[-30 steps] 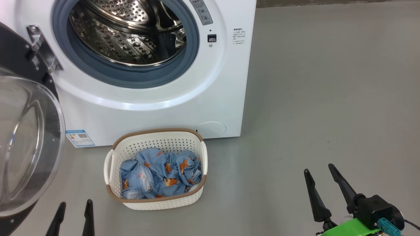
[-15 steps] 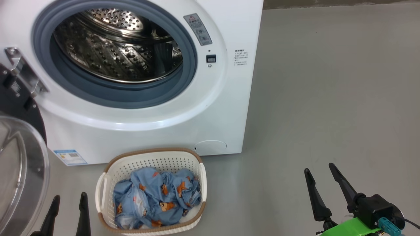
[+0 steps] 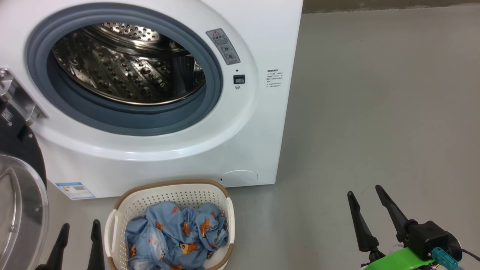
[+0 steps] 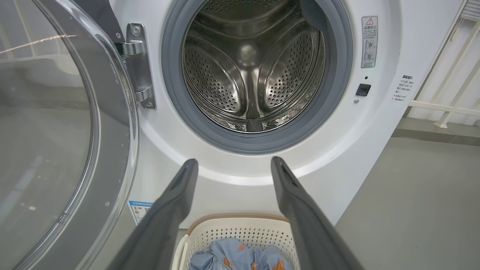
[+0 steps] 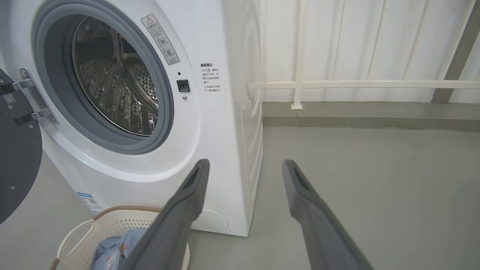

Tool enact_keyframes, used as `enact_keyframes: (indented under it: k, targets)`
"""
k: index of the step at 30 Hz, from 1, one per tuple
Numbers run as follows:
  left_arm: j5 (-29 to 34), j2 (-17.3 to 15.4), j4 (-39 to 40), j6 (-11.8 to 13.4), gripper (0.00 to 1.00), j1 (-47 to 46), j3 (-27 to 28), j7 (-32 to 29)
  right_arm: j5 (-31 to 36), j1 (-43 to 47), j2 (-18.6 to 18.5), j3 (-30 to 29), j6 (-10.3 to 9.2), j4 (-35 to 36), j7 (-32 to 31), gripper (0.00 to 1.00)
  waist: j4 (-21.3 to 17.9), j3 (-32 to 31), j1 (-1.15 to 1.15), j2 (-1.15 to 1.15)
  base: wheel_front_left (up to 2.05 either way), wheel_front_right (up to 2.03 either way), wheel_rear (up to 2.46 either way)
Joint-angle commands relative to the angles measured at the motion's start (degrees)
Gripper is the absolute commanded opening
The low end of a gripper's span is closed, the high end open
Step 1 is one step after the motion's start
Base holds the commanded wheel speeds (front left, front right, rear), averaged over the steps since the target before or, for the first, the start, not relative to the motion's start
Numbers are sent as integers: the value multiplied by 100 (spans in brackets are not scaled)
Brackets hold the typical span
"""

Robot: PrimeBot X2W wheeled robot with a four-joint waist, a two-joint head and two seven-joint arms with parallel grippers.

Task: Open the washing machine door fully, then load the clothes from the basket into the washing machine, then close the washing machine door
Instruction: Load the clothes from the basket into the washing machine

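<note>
- The machine [image 3: 247, 150] stands with its door [image 3: 17, 195] swung wide to the left, the clear glass bowl bulging toward the camera.
- The steel drum [image 3: 123, 71] is in plain view inside the grey-blue gasket [image 3: 123, 123].
- The basket [image 3: 170, 195] sits on the grey floor [image 3: 375, 112] just in front of the machine, below the drum opening. The clothes [image 3: 176, 234], blue with orange bears, lie bundled inside it.
- The left claw [image 3: 81, 224] hovers low at the near left, its 2 fingers spread and empty. It is between the door and the basket, just beside the basket's left handle.
- The clothes lie just to the right of the left claw. In the left wrist view they show low between its 2 fingers, with the drum straight ahead.
- The right claw [image 3: 364, 190] is at the near right over bare floor, its 2 fingers also spread and empty. It is well apart from the basket and to the right of the machine's right edge.
- A blue label [image 3: 75, 190] marks the machine's lower left corner, between the door and the basket.
</note>
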State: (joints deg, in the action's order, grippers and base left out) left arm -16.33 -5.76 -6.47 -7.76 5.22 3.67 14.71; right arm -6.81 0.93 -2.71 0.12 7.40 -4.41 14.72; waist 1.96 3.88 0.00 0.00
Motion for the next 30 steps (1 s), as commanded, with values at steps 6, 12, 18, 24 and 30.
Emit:
enact_keyframes:
  k: [6, 12, 18, 24, 30]
  targets:
    - [-69, -98, 113, 27, 100, -177, 120, 29, -8, -153, -17, 150, 9, 109, 28, 100, -9, -40, 0, 0, 0, 0, 0]
    - [-83, -120, 103, 27, 100, -144, 70, 29, 0, -134, -17, 149, 9, 100, 28, 100, -12, -61, 0, 0, 0, 0, 0]
    - [-130, -135, 99, 27, 100, -122, 19, 29, -3, -134, -17, 166, 9, 104, 28, 100, -24, -33, 0, 0, 0, 0, 0]
    - [-178, -171, 97, 27, 100, -144, -22, 29, 2, -153, -17, 185, 9, 80, 28, 100, -46, 29, 0, 0, 0, 0, 0]
    - [-306, -199, 33, 27, 100, -208, -123, 29, 8, -193, -17, 203, 9, 58, 28, 100, -89, 183, 0, 0, 0, 0, 0]
